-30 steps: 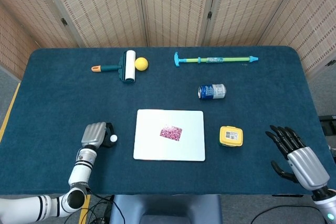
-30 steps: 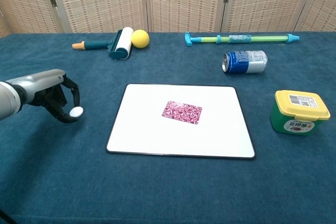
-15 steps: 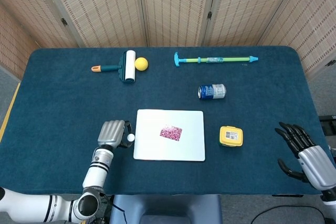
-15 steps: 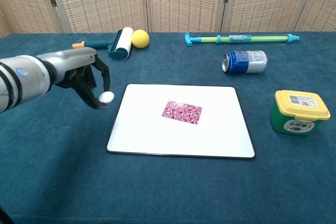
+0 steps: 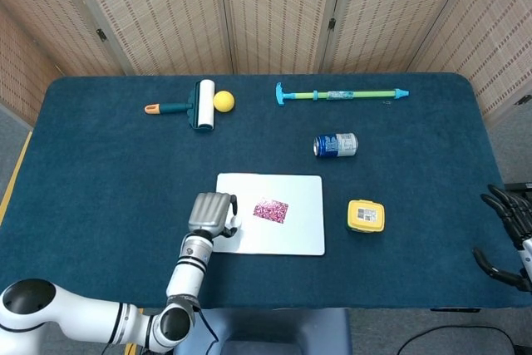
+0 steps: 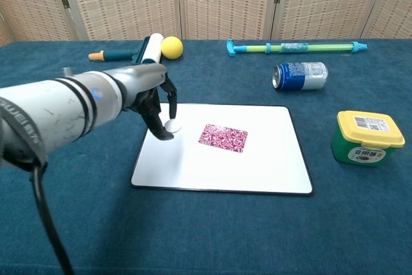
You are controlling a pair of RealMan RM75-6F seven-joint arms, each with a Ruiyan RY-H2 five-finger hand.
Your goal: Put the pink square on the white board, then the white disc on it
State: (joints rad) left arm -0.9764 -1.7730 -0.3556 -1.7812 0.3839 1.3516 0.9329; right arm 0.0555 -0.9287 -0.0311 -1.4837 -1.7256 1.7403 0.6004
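Observation:
The pink square [image 5: 271, 210] [image 6: 223, 138] lies flat near the middle of the white board [image 5: 299, 234] [image 6: 257, 169]. My left hand [image 5: 211, 212] [image 6: 152, 91] hovers over the board's left part, pinching the small white disc [image 6: 172, 125] in its fingertips just left of the pink square. In the head view the disc shows between the fingertips, white against the white board. My right hand [image 5: 509, 230] shows only at the far right edge of the head view, off the table, fingers spread and holding nothing.
A yellow-lidded green tub [image 5: 366, 215] [image 6: 366, 137] stands right of the board. A blue can [image 5: 335, 145] [image 6: 300, 75] lies behind it. At the back are a lint roller [image 5: 196, 106], a yellow ball [image 5: 224, 101] and a long green-blue pump toy [image 5: 341, 94].
My left hand has carried the white disc rightward from the bare cloth to over the board's left part. My right hand has drawn back to the right edge of view.

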